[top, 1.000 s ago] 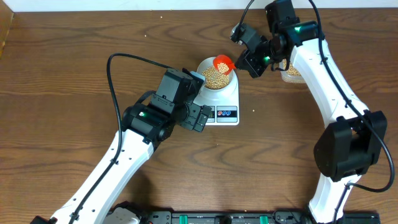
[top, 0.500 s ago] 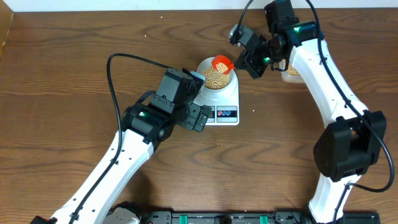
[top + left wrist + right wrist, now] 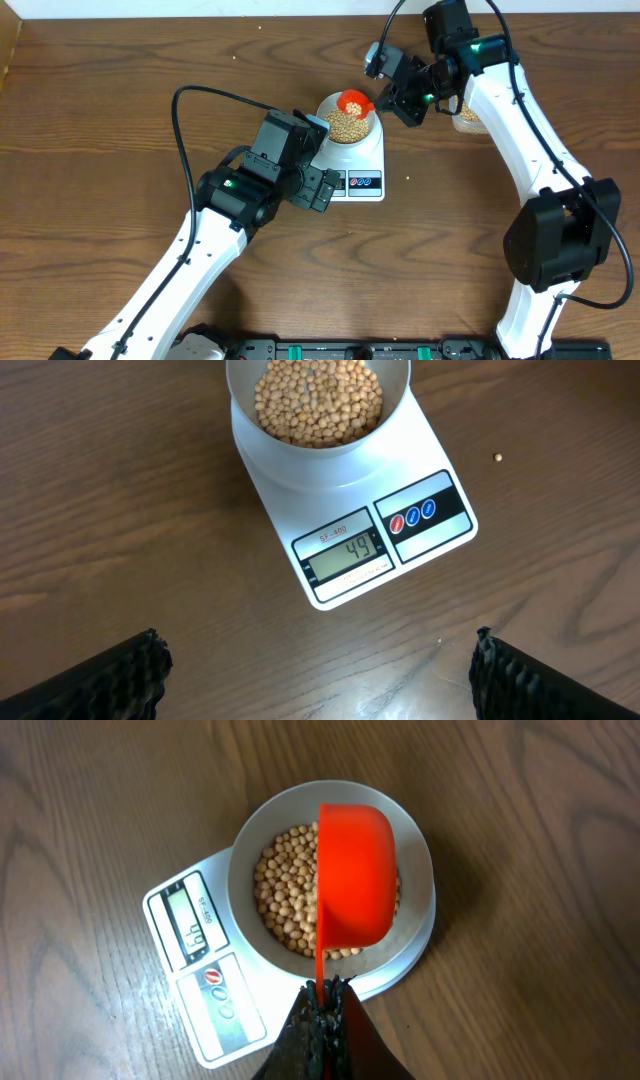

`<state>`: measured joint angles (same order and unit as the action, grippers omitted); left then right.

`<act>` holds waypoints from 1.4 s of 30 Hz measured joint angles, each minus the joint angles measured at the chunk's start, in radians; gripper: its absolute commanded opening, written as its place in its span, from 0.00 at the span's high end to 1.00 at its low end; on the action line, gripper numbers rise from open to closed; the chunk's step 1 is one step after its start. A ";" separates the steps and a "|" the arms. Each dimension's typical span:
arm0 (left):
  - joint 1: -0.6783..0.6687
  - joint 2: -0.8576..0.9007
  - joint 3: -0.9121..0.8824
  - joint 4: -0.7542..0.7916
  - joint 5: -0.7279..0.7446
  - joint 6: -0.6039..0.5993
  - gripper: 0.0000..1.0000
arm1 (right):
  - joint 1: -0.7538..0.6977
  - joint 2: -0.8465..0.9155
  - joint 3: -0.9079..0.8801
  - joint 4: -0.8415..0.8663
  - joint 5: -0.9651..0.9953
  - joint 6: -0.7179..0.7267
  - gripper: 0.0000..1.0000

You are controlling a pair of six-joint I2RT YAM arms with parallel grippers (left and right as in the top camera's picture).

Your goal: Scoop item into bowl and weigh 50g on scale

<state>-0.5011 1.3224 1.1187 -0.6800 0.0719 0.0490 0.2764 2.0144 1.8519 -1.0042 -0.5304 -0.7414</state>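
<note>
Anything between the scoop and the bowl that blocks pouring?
Nothing visible. The right gripper holds the orange scoop over the open bowl, with only beans beneath it. The scale reads 49.

Dark wood-grain tabletop [image 3: 120,80]. White scale [image 3: 362,160] set near centre. Single stray bean [image 3: 498,457] seen right of scale. Clear tub [image 3: 468,118] far right, partly hidden by arm.

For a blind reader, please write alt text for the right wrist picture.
An orange scoop, held by its handle in the right pincer, hangs over a pale bowl of tan beans. The bowl stands on a white scale.
</note>
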 measured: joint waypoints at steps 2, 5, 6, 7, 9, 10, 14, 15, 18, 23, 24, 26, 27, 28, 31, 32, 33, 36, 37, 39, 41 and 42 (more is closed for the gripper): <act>0.000 0.000 0.000 0.000 0.000 0.000 0.02 | 0.000 0.000 0.000 0.000 -0.001 -0.008 0.99; 0.000 0.000 0.000 0.000 0.000 0.000 0.02 | 0.000 0.000 0.000 -0.002 -0.017 -0.009 0.99; 0.000 0.000 0.000 0.000 0.000 0.000 0.02 | 0.000 0.000 0.000 -0.003 -0.026 -0.008 0.99; 0.000 0.000 0.000 0.000 0.000 0.000 0.02 | 0.000 0.000 0.000 -0.005 -0.036 -0.003 0.99; 0.000 0.000 0.000 0.000 0.000 0.000 0.02 | 0.000 0.000 0.000 -0.011 -0.054 0.010 0.99; 0.000 0.000 0.000 0.000 0.000 0.000 0.02 | 0.000 0.000 0.000 -0.016 -0.064 0.022 0.99; 0.000 0.000 0.000 0.000 0.000 0.000 0.02 | 0.000 0.000 0.000 -0.021 -0.094 0.082 0.99; 0.000 0.000 0.000 0.000 0.000 0.000 0.02 | -0.001 0.000 0.000 -0.024 -0.105 0.099 0.99; 0.000 0.000 0.000 0.000 0.000 0.000 0.02 | -0.005 0.000 0.000 -0.032 -0.142 0.128 0.99; 0.000 0.000 0.000 0.000 0.000 0.000 0.02 | -0.027 0.000 0.000 -0.043 -0.198 0.151 0.99; 0.000 0.000 0.000 0.000 0.000 0.000 0.02 | -0.033 0.000 0.000 -0.043 -0.207 0.154 0.99; 0.000 0.000 0.000 0.000 0.000 0.000 0.02 | -0.043 0.000 0.000 -0.043 -0.219 0.156 0.99; 0.000 0.000 0.000 0.000 0.000 0.000 0.02 | -0.047 0.000 0.000 -0.043 -0.224 0.158 0.99; 0.000 0.000 0.000 0.000 0.000 0.000 0.02 | -0.051 0.000 0.000 -0.043 -0.231 0.158 0.99; 0.000 0.000 0.000 0.000 0.000 0.000 0.02 | -0.062 0.000 0.000 -0.043 -0.251 0.158 0.99; 0.000 0.000 0.000 0.000 0.000 0.000 0.02 | -0.066 0.000 0.000 -0.043 -0.258 0.158 0.99; 0.000 0.000 0.000 0.000 0.000 0.000 0.02 | -0.069 0.000 0.000 -0.043 -0.262 0.158 0.99; 0.000 0.000 0.000 0.000 0.000 0.000 0.02 | -0.078 0.000 0.000 -0.043 -0.274 0.158 0.99; 0.000 0.000 0.000 0.000 0.000 0.000 0.02 | -0.081 0.000 0.000 -0.043 -0.277 0.158 0.99; 0.000 0.000 0.000 0.000 0.000 0.000 0.02 | -0.085 0.000 0.000 -0.043 -0.282 0.158 0.99; 0.000 0.000 0.000 0.000 0.000 0.000 0.02 | -0.087 0.000 0.000 -0.043 -0.285 0.158 0.99; 0.000 0.000 0.000 0.000 0.000 0.000 0.02 | -0.089 0.000 0.000 -0.043 -0.285 0.158 0.99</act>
<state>-0.5011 1.3224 1.1187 -0.6800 0.0719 0.0490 0.1879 2.0144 1.8519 -1.0473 -0.8158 -0.5831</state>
